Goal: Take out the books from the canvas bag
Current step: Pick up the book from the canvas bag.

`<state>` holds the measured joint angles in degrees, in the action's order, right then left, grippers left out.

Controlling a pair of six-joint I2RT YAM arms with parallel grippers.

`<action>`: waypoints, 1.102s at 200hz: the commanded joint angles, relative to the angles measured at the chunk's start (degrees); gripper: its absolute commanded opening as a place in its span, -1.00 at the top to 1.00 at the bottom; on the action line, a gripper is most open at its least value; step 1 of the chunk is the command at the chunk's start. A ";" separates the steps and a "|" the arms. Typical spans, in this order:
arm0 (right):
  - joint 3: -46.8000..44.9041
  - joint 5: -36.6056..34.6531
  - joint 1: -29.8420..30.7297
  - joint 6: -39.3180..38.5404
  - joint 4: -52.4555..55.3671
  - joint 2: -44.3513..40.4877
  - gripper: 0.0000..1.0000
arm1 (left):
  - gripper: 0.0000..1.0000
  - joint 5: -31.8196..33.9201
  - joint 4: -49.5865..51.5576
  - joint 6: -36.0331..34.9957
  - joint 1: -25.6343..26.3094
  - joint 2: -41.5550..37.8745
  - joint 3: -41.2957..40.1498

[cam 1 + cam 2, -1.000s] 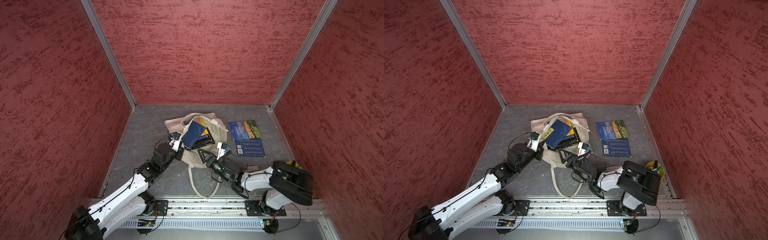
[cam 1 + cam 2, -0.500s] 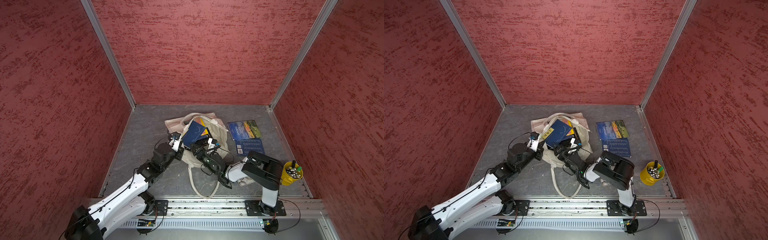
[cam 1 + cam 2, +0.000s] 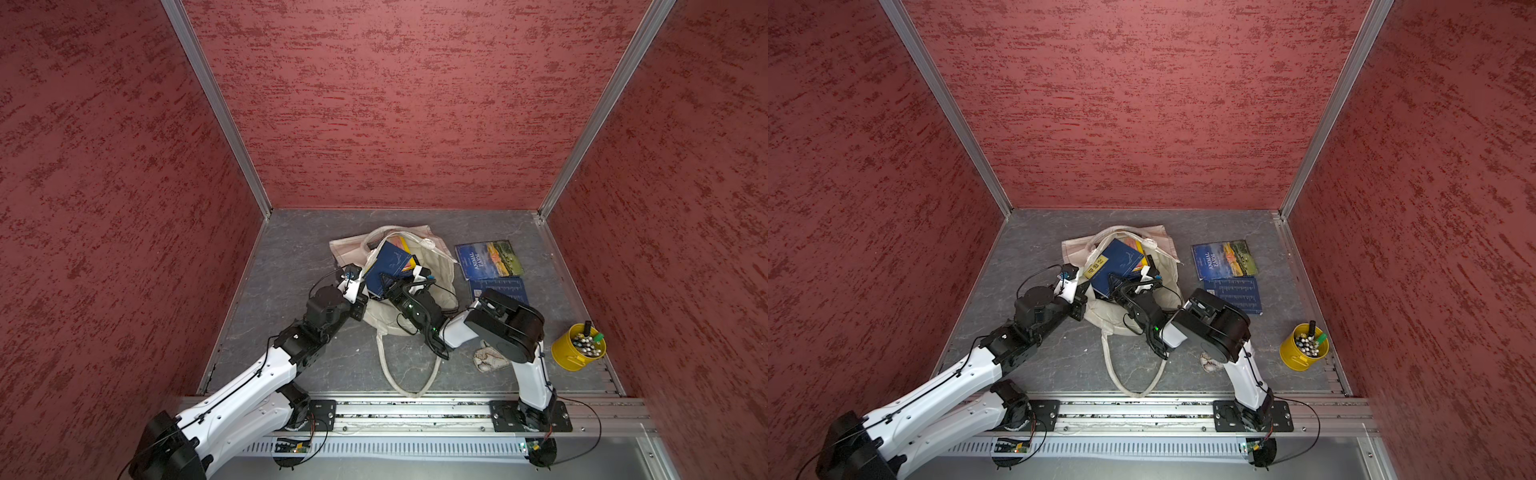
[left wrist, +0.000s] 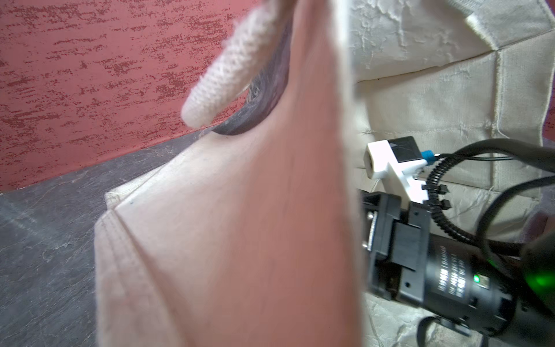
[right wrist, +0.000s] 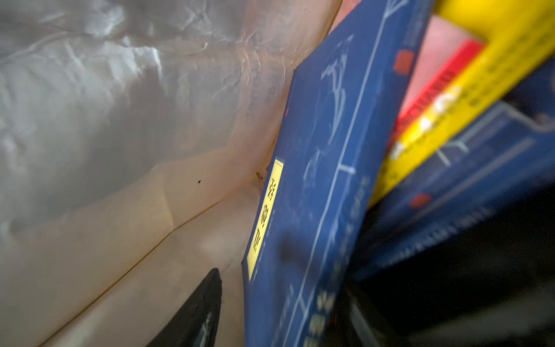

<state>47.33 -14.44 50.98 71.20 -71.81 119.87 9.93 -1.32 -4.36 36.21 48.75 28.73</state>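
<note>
The cream canvas bag (image 3: 432, 266) (image 3: 1129, 316) lies mid-floor with its mouth held up. My left gripper (image 3: 360, 291) (image 3: 1081, 297) is shut on the bag's rim, and bag fabric (image 4: 240, 225) fills the left wrist view and hides the jaws. Several books stand in the mouth, with a dark blue book (image 3: 388, 266) (image 5: 315, 180) in front of a yellow book (image 5: 450, 99). My right gripper (image 3: 388, 284) (image 5: 288, 279) is inside the mouth, open, its jaws either side of the dark blue book. A gap shows between one finger (image 5: 198, 309) and the cover. Two more books (image 3: 488, 259) (image 3: 500, 289) lie flat right of the bag.
A yellow cup of pens (image 3: 578, 345) stands front right. A white patterned pouch (image 3: 490, 359) lies under my right arm's elbow. The bag's long handle loop (image 3: 409, 374) trails toward the front rail. Red walls close in three sides.
My right arm swung left and its gripper pushed into the bag's mouth onto the dark blue book, the jaws narrowing. The left gripper kept its hold on the rim.
</note>
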 commanded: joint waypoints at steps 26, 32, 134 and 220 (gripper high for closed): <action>3.66 1.51 -1.28 -0.62 0.46 2.78 0.16 | 1.00 -2.64 -5.27 -0.37 -0.09 -0.10 1.71; 3.50 1.42 -1.24 -0.69 0.53 2.60 0.23 | 1.00 -2.64 -5.20 -0.37 -0.08 -0.13 1.69; -9.72 -0.70 -0.50 -2.22 -1.05 -11.89 1.00 | 1.00 -1.77 -4.93 0.08 -0.21 -0.06 1.89; -15.94 -5.36 6.38 -17.63 10.80 -36.18 1.00 | 1.00 -0.80 -4.56 0.76 -0.34 -0.04 2.15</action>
<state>31.79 -15.40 55.02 61.30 -64.31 90.19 9.54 -1.34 -4.29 35.94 48.80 28.73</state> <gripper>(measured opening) 0.120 0.049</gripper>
